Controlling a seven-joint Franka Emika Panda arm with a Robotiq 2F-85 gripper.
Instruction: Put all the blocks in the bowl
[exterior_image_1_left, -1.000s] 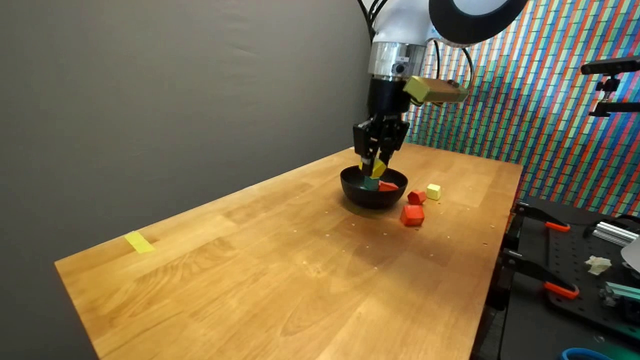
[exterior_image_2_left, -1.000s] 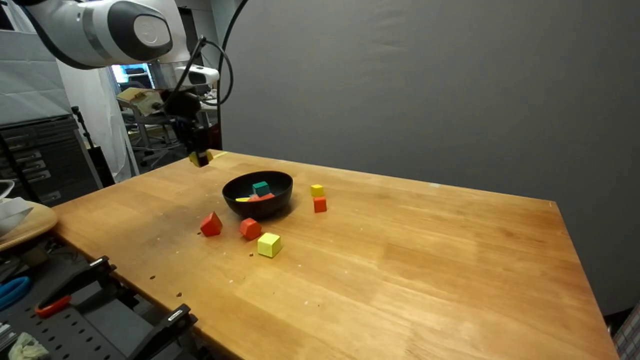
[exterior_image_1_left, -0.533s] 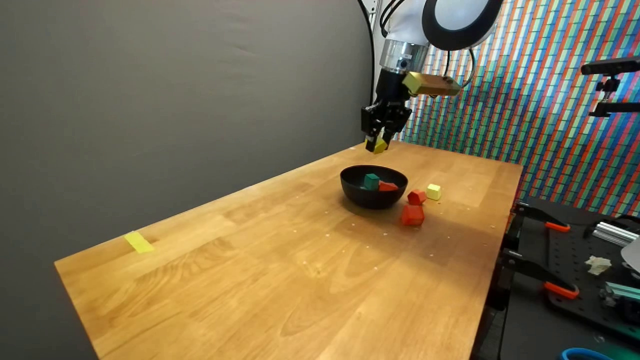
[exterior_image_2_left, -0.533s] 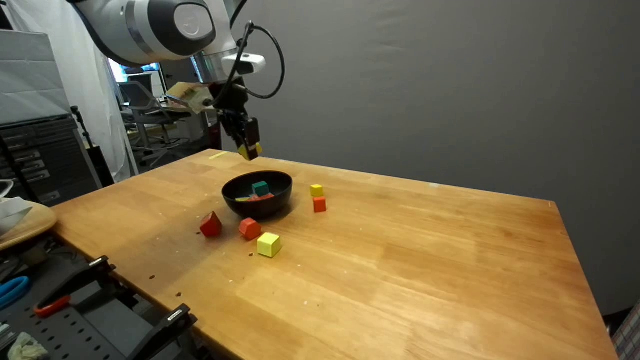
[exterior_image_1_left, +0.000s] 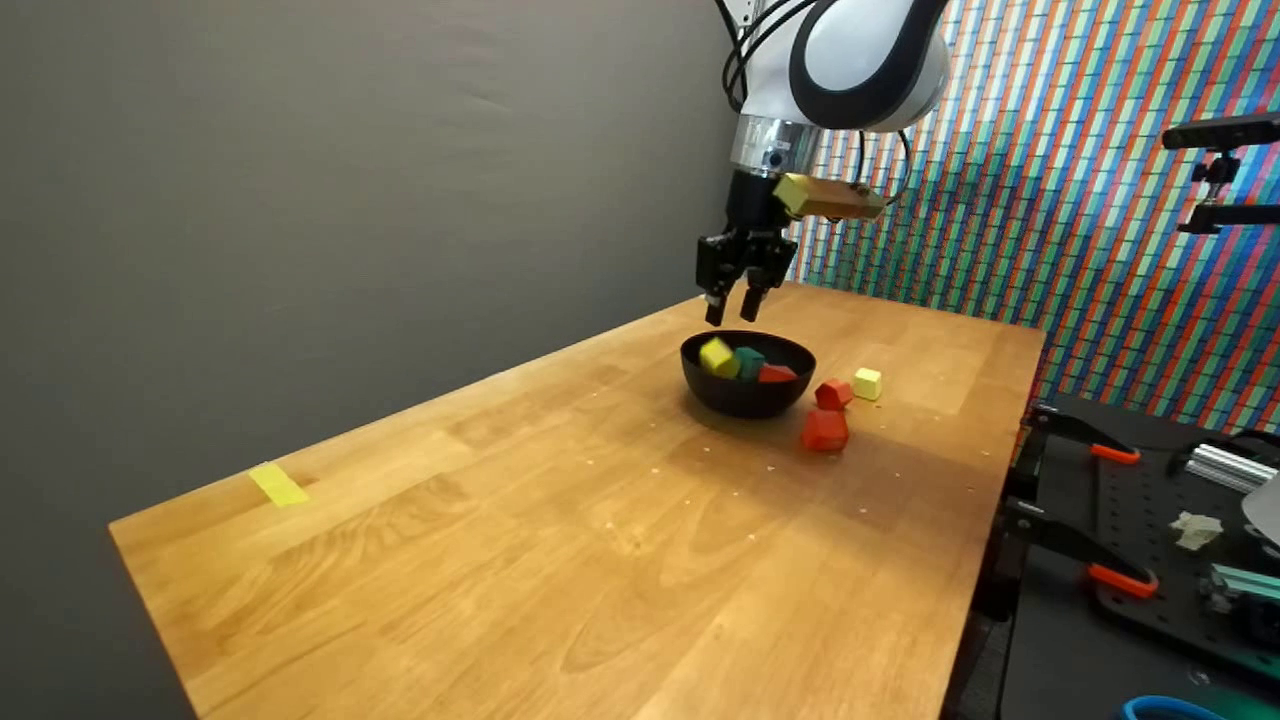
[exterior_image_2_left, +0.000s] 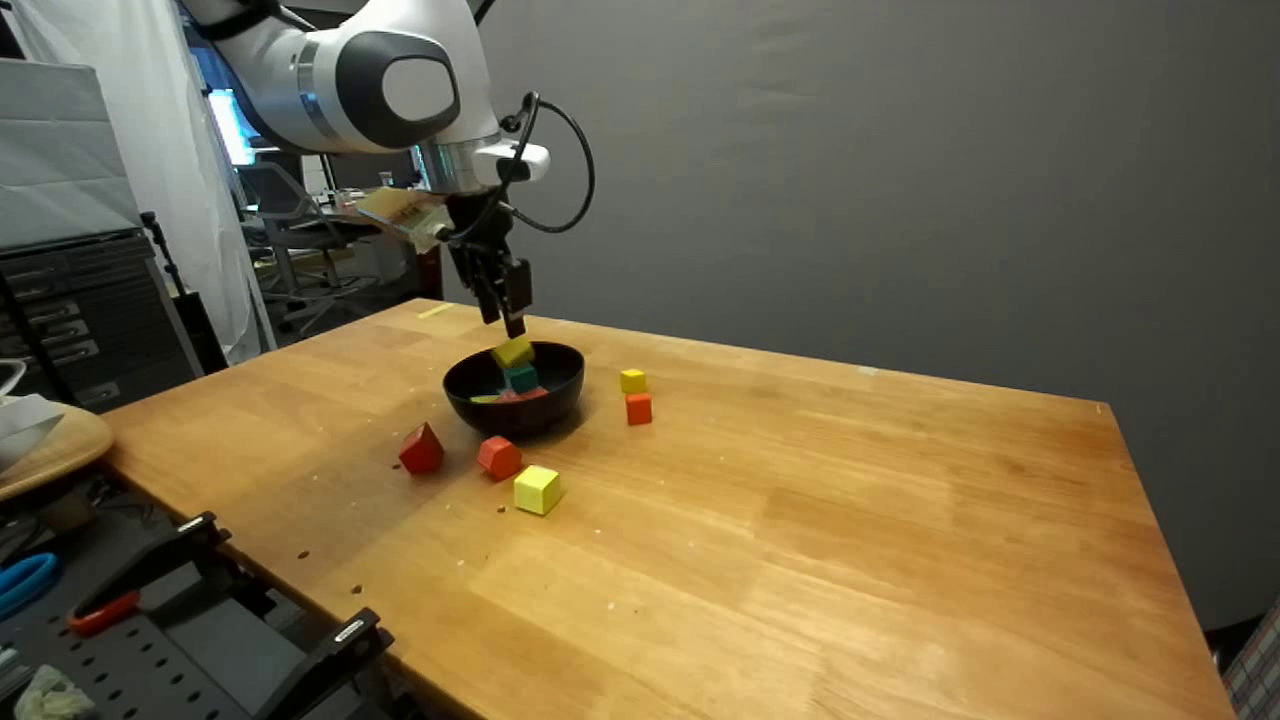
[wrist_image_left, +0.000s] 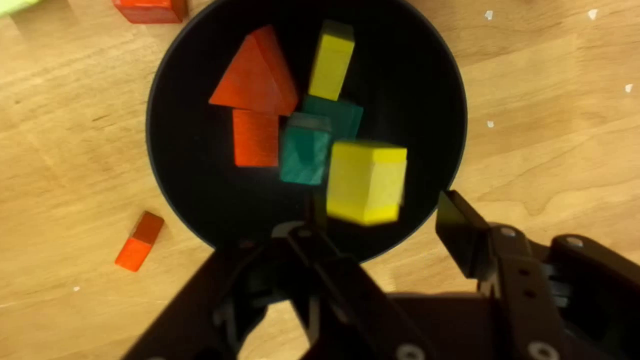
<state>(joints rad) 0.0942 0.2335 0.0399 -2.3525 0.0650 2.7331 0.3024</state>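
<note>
With gripper (exterior_image_1_left: 732, 314) spread, hover until the yellow block (wrist_image_left: 367, 182) mid-frame, blurred and perhaps airborne, settles in the bowl (wrist_image_left: 415, 100).

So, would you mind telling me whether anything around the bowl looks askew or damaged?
Yes: the yellow block below the open fingers looks tilted in both exterior views and slightly blurred, perhaps mid-drop into the bowl; I cannot tell whether it has settled. No plain damage stands out.

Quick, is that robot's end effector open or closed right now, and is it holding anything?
End effector: open, holding nothing; a yellow block shows below, apart from it.
</note>
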